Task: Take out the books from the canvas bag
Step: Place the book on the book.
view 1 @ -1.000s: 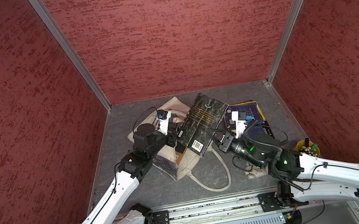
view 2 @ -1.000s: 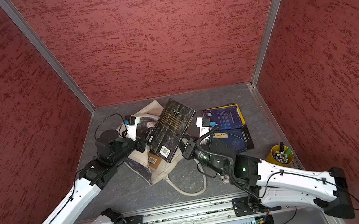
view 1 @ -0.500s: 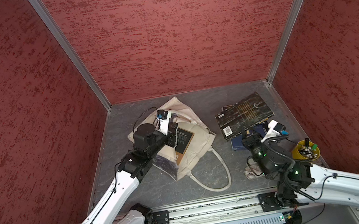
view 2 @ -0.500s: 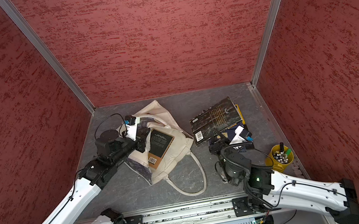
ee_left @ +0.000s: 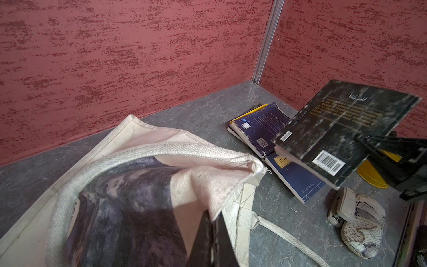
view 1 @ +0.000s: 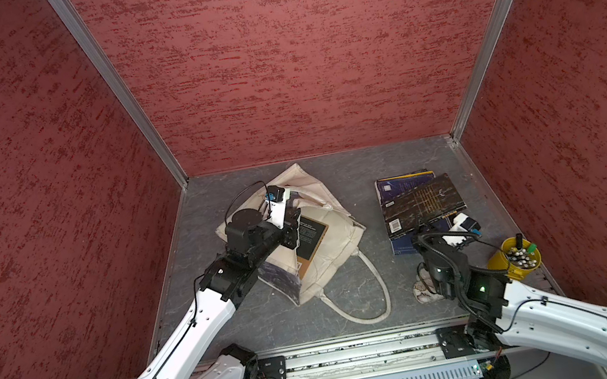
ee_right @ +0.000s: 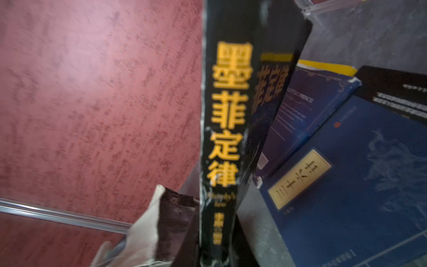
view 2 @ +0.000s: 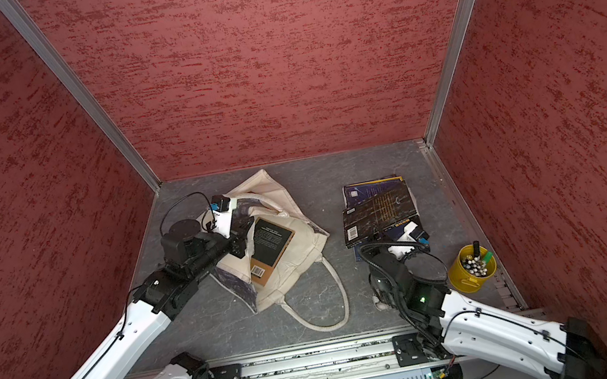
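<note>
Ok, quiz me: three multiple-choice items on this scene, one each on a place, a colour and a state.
1. The brown-and-black book is: A lying on the canvas bag at its mouth; B clear of the bag; C hidden inside it.
2. Spine lettering on the black book: A white; B orange; C green.
3. The left gripper is: A open; B shut on the canvas bag; C out of sight.
Answers: A, its cover shows on the cream cloth; B, plain in the right wrist view; B, cloth is pinched in the left wrist view.
</note>
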`<state>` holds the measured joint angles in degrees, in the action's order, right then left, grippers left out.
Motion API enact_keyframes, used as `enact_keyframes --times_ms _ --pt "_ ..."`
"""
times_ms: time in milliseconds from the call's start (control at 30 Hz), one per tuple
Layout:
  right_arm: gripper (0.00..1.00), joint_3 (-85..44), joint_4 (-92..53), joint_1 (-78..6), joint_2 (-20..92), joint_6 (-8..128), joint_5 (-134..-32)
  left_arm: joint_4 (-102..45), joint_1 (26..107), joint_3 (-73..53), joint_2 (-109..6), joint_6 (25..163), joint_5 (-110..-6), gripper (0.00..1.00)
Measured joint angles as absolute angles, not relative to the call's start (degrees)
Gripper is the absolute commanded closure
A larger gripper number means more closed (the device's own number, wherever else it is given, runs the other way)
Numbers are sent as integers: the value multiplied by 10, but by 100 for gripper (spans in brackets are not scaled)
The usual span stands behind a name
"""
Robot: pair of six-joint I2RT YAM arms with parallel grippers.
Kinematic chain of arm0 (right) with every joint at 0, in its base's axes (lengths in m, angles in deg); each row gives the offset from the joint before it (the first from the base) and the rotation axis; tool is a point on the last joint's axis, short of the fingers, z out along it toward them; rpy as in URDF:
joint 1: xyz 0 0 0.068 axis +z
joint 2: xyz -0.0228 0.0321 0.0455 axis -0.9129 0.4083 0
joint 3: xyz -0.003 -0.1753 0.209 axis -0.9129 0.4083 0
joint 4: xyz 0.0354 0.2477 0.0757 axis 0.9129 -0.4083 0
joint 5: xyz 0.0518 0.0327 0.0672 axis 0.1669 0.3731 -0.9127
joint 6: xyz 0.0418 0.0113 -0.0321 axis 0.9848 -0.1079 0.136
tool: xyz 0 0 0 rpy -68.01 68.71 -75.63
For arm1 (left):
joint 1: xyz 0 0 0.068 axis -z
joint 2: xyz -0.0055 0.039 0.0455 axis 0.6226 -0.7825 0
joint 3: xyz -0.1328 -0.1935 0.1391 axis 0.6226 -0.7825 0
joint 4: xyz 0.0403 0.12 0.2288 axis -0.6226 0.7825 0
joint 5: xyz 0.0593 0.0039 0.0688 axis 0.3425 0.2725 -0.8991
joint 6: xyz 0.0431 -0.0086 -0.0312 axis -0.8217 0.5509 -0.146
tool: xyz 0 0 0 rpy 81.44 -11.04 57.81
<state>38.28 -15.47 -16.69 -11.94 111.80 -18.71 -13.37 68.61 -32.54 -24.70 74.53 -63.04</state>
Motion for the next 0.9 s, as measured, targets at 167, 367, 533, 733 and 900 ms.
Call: enact_keyframes --times_ms 167,367,533,733,900 --pt "100 402 -120 -211 -90 1128 -248 -134 686 -325 -247 745 -631 100" --pt "100 438 -54 -286 -54 1155 -321 -134 686 -325 -247 745 -631 100" --pt "100 460 -59 -305 -49 1207 -345 -134 686 -325 -247 745 -630 100" --pt "100 464 -92 -306 -53 1278 -355 -134 686 -325 -248 745 -630 100" --pt "100 466 -144 -306 -81 1330 -360 -134 686 -325 -249 745 -629 100"
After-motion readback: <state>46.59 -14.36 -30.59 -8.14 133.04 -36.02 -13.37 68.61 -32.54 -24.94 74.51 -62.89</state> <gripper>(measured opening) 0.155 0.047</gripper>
